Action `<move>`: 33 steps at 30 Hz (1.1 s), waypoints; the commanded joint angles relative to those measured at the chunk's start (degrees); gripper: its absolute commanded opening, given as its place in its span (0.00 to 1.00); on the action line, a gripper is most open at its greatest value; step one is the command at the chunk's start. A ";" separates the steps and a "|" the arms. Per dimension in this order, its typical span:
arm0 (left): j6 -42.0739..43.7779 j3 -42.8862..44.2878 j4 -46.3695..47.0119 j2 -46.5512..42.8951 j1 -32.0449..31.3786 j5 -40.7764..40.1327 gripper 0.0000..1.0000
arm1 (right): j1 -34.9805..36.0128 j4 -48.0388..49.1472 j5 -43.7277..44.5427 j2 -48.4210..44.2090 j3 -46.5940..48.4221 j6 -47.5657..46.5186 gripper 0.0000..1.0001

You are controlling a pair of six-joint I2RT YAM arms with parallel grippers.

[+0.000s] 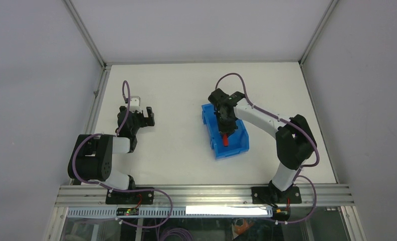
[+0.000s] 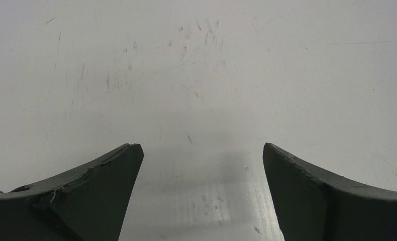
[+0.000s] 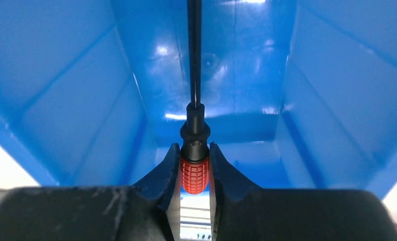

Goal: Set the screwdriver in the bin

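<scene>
pincer tight on screwdriver

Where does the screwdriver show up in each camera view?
Top external: screwdriver right of centre, red handle inside the bin outline.
Left wrist: not in it; only table.
Right wrist: bottom centre, held in the right claw, shaft pointing up.
Shared landmark: the blue bin, top and right wrist views.

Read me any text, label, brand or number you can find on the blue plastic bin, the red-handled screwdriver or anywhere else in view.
No text can be read in any view.
On the bright blue rectangular plastic bin: none, the walls and floor are plain.
On the small screwdriver with red ribbed handle: no brand or size mark shows.
On the small dark circuit board at the front rail: too small to read.
</scene>
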 commanded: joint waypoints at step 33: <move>-0.89 1.24 3.73 0.03 -0.59 0.96 0.99 | 0.35 14.20 11.07 -23.96 -3.11 -7.38 0.99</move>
